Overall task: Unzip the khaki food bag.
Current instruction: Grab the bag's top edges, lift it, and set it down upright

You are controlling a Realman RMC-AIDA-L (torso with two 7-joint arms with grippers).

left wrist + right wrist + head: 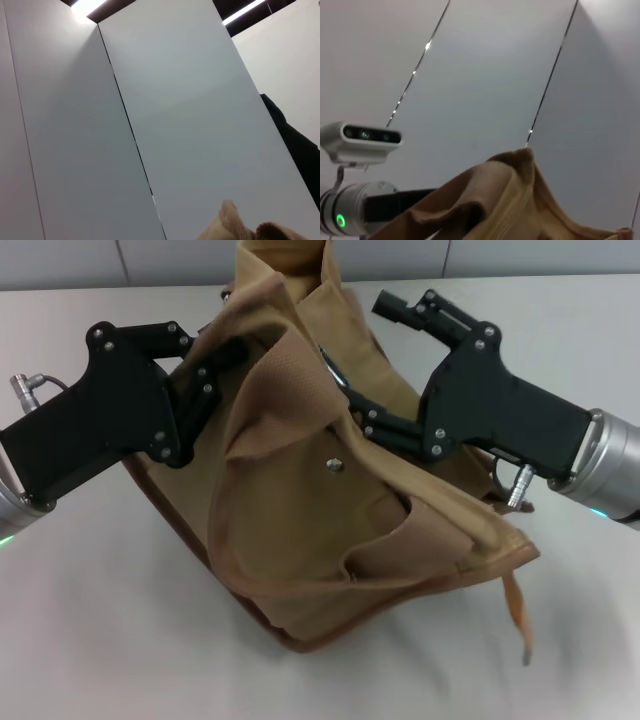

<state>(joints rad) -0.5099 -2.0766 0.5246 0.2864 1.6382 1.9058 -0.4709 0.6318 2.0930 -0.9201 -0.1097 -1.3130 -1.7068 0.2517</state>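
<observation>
The khaki food bag (pixel 300 490) sits tilted and crumpled mid-table, its front pocket with a metal snap (pixel 335 466) facing me and brown bottom trim (pixel 290 640) showing below. My left gripper (pixel 228 352) is at the bag's upper left, its fingers closed into a fold of the canvas. My right gripper (pixel 368 355) is at the upper right with jaws spread wide; one finger (pixel 392 306) stands clear behind the bag, the other (pixel 360 412) lies against the canvas by a silvery zipper line (pixel 336 376). Tan fabric shows in the left wrist view (pixel 240 227) and right wrist view (pixel 510 200).
A webbing strap (pixel 515 610) trails off the bag's right corner onto the white table (pixel 100 620). The wrist views look up at grey wall panels (pixel 175 100). The right wrist view also shows my left wrist camera (pixel 365 137) and an arm's silver cuff (pixel 350 215).
</observation>
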